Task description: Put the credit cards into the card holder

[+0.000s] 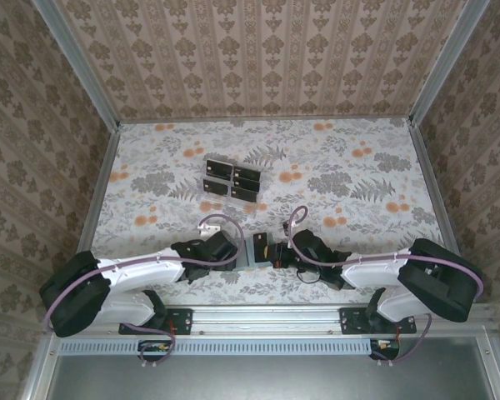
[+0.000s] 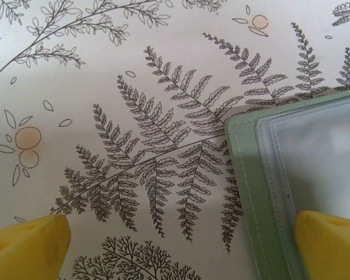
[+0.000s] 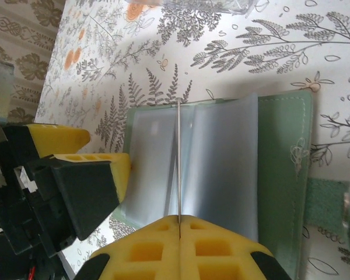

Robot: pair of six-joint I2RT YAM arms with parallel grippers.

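Note:
The grey-green card holder lies open on the table, its clear pockets facing up. My right gripper is shut on one credit card, seen edge-on and standing upright over the pockets. My left gripper is open at the holder's edge: one yellow fingertip is over the clear pocket, the other over bare table. From above, both grippers meet at the holder near the front edge. Several more black credit cards stand farther back.
The spare cards sit in a clear slotted rack at mid-table. Patterned walls enclose the table on three sides. The left fingers sit close beside the right gripper. A metal rail runs along the near edge.

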